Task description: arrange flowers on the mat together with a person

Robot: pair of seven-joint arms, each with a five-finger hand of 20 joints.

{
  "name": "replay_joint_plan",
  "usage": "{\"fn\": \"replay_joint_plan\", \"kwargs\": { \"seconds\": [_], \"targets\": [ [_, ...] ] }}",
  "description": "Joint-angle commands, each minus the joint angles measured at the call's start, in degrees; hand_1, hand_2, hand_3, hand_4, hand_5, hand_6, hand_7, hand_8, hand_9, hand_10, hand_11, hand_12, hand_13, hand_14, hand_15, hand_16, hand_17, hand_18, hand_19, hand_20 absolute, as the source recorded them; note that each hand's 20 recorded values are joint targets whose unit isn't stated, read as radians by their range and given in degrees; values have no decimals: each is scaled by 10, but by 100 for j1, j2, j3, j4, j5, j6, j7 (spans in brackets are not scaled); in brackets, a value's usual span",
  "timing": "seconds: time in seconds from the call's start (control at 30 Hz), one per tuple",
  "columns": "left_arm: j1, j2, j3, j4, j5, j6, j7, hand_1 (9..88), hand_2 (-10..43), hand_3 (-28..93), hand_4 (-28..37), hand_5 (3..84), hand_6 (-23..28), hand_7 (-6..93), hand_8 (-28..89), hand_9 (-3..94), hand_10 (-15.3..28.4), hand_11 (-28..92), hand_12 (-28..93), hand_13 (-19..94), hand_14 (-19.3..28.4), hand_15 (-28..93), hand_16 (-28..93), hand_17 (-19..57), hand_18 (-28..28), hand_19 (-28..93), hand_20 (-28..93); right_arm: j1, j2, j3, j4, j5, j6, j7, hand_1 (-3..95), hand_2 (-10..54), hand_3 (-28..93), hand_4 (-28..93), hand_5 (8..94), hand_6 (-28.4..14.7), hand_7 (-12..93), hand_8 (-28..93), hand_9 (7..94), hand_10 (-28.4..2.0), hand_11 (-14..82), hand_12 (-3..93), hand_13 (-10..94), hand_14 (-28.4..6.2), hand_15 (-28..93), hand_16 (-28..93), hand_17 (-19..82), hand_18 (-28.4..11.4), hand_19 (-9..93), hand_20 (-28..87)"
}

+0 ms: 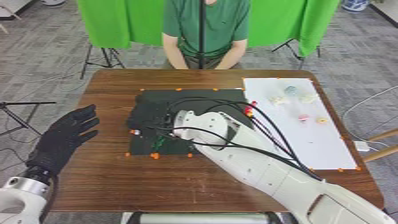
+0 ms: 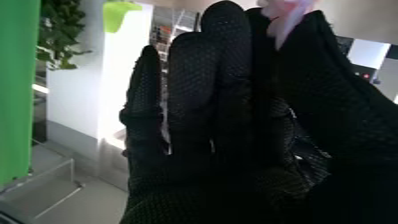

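On the left, the robot's left hand (image 1: pixel 60 141) is at the left edge of the brown wooden table (image 1: pixel 191 187), its fingers extended and a little apart, with nothing in its grip. The black mat (image 1: pixel 200 150) lies mid-table, just left of the white mat (image 1: pixel 333 155), and small orange marks sit around their edges. Over the left part of the black mat is the robot's right hand (image 1: pixel 151 116), dark against dark; its white arm (image 1: pixel 266 175) slants in from the near right, with black cables (image 1: pixel 277 135) looping along it. The right wrist view shows a pink flower (image 2: pixel 286 16) pinched between that hand's thumb and fingers. A green stem-like piece (image 1: pixel 158 145) shows at the near side of the black mat, close to the hand. Farther right, red flowers (image 1: pixel 250 109) are beside the arm, near where the 2 mats meet. On the white mat, toward its far half, are 5 small flower-like pieces: a pale cream piece (image 1: pixel 277 100), a bluish piece (image 1: pixel 290 90), a pink piece (image 1: pixel 304 118), a whitish piece (image 1: pixel 307 98) and a yellow piece (image 1: pixel 322 120). These 5 lie clear of both robot hands.
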Motion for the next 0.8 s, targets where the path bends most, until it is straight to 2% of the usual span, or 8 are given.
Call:
{"fn": "replay_joint_plan", "kwargs": {
  "seconds": [0.03,0.23,0.33,0.6,0.8],
  "targets": [
    [58,-12,-2,34,27,18,-28,201,-95,866,-283,341,-18,287,-146,236,52,253,196,212,67,269,49,-43,169,402,124,26,-52,77,27,-175,-150,76,418,-95,784,-283,628,31,493,-3,719,-63,247,480,564,-60,663,300,207,-149,613,435],
    [60,-19,1,36,19,33,-9,209,-95,853,-283,343,-11,278,-142,244,59,247,192,217,74,273,42,-46,174,411,122,50,-34,66,12,-122,-165,139,414,-95,785,-283,617,30,491,-7,707,-64,265,461,557,-60,669,290,204,-149,611,435],
    [56,-25,-11,36,23,15,-47,210,-95,850,-283,344,-11,275,-141,246,60,245,191,219,76,272,39,-47,176,414,120,1,-49,93,22,-89,-53,208,411,-95,786,-283,615,31,491,-10,705,-65,272,455,555,-61,670,288,204,-150,610,436],
    [54,-27,-9,33,19,24,-51,216,-95,842,-283,332,-6,267,-137,245,67,238,187,218,84,269,36,-50,180,418,116,30,-26,105,-9,-12,-109,144,378,-95,787,-283,608,26,477,-9,666,-73,351,374,544,-66,674,283,195,-154,607,438],
    [42,-21,-9,38,24,20,-45,236,-95,813,-283,332,6,251,-132,251,73,232,183,223,94,267,31,-52,186,425,114,0,-32,151,-31,-21,-173,122,366,-95,798,-283,603,27,464,-11,654,-74,360,352,538,-67,672,279,193,-154,605,437]
  ]
}}
